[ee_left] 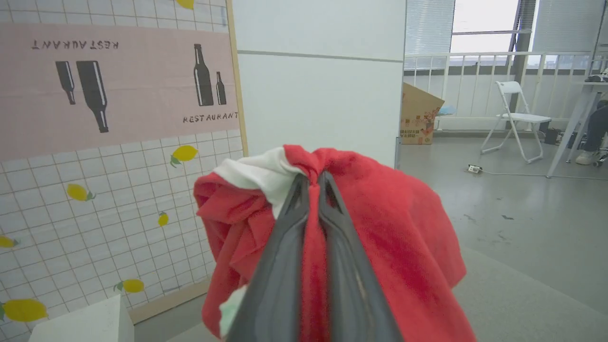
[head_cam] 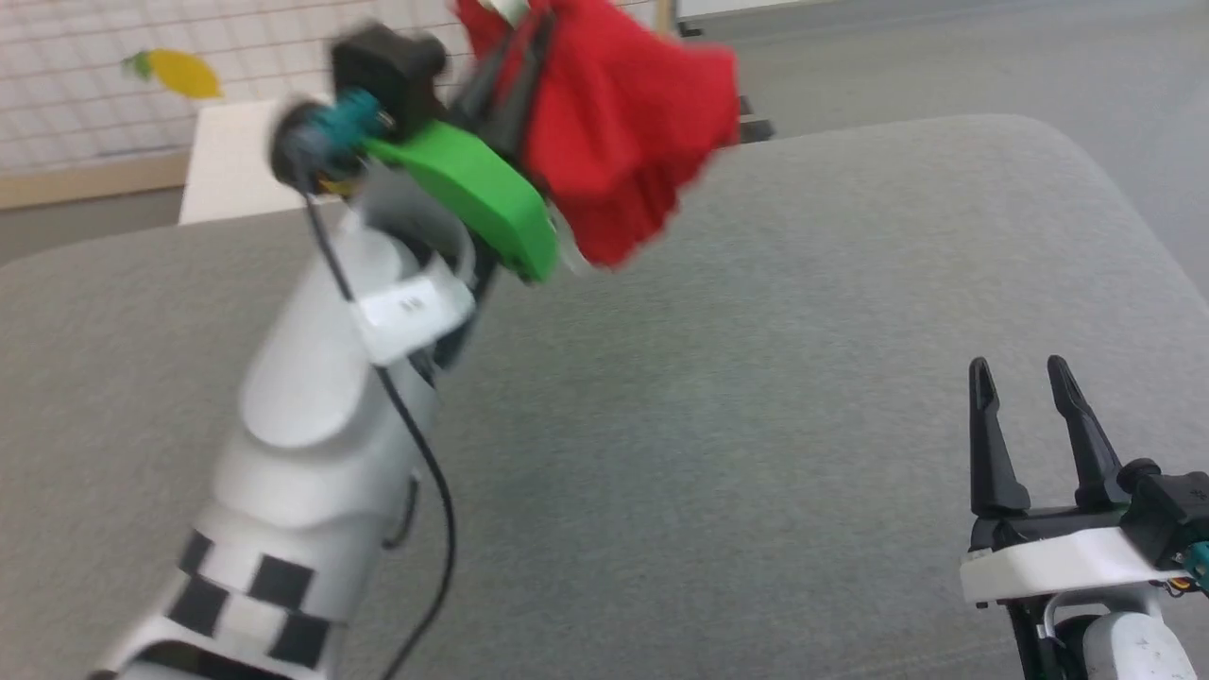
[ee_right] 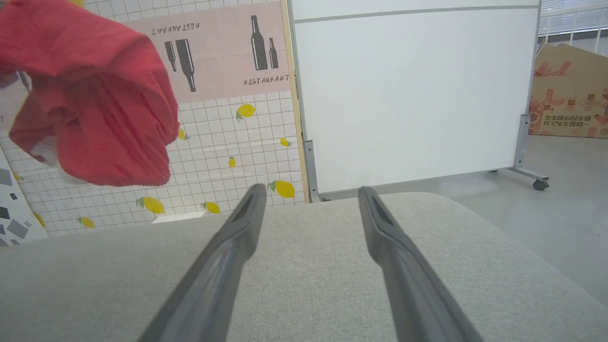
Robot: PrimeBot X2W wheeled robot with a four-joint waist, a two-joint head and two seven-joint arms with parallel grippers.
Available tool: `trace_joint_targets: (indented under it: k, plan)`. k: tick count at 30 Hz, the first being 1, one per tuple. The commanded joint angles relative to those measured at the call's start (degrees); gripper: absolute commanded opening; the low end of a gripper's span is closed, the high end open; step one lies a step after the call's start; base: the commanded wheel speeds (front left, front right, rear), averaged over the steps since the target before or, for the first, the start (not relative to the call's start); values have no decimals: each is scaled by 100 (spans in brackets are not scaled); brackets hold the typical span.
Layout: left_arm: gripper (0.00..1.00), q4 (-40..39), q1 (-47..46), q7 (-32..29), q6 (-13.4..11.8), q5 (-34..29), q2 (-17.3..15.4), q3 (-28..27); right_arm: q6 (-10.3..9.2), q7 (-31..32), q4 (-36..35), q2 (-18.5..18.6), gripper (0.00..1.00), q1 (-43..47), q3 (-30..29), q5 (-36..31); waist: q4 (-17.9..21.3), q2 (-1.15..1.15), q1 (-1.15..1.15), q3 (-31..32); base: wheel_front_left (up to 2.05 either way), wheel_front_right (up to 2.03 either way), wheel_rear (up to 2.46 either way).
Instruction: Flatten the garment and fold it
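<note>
Garment (ee_left: 403,228) hangs bunched from left claw (ee_left: 313,177), seemingly clear of grey surface (head_cam: 756,425).

A grey fabric-covered tabletop (ee_right: 304,266) stands on a grey floor (ee_left: 498,199) before a white-tiled, lemon-printed wall panel (ee_left: 95,228) bearing a pink bottle poster (ee_left: 133,85), beside a white wheeled partition (ee_right: 413,95), with a cardboard box (ee_right: 570,95), a white folding chair (ee_left: 522,118) and a daylit window (ee_left: 482,40) behind.
</note>
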State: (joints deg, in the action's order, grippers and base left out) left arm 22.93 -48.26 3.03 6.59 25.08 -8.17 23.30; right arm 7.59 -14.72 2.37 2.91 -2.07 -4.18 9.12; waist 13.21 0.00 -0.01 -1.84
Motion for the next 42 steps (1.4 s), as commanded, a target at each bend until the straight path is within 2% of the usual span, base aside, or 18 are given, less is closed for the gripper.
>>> trace_joint_targets:
  k: [1, 8, 18, 21, 22, 23, 24, 26, 30, 35, 38, 42]
  plan:
    - [0, 63, 193, -62, 42, 141, 90, 69, -10, -28, -31, -3, 100, 64, -14, -17, 350, 0, 1, 56, 0, 0, 0]
    - [0, 693, 761, -799, 7, 478, 393, 635, -10, -28, -95, -3, 100, 17, 16, 23, 635, 0, 1, -191, 0, 0, 0]
    - [0, 2114, 1095, -3158, -108, 549, 490, 1602, -10, -28, -66, -3, 100, -106, 114, 165, 784, 0, 1, -494, 0, 0, 0]
    - [0, 2297, 1118, -3522, -115, 583, 493, 1697, -10, -28, -56, -3, 100, -124, 132, 174, 786, 0, 1, -508, 0, 0, 0]
    - [5, 2292, 1104, -3472, -148, 576, 486, 1686, -10, -28, -55, -3, 100, -127, 133, 175, 778, 0, 1, -507, 0, 0, 0]
    - [29, 2257, 1084, -3337, -184, 554, 473, 1664, -10, -28, -53, -3, 100, -127, 129, 174, 764, 0, 1, -497, 0, 0, 0]
    - [100, 2194, 1053, -3085, -250, 516, 455, 1620, -10, -28, -51, -3, 100, -123, 120, 170, 738, 0, 1, -483, 0, 0, 0]
    - [100, 2064, 1015, -2570, -324, 462, 425, 1533, -10, -28, -47, -3, 100, -103, 113, 156, 678, 0, 1, -441, 0, 0, 0]
    - [100, 1675, 954, -1119, -476, 448, 371, 1159, -10, -28, -54, -3, 100, -49, 86, 114, 489, 0, 1, -343, 0, 0, 0]
    - [100, 1157, 1031, 754, -507, 456, 231, 673, -10, -28, -88, -3, 100, -27, 74, 47, 180, 0, 1, -223, 0, 0, 0]
    - [100, 861, 1201, 1122, -438, 440, 113, 465, -10, -28, -106, -3, 100, -21, 56, 4, -10, 0, 1, -155, 0, 0, 0]
    - [100, 181, 1657, 1192, -341, 294, -46, 55, -10, -28, -111, -3, 100, -22, 42, -50, -255, 0, 1, -94, 0, 0, 0]
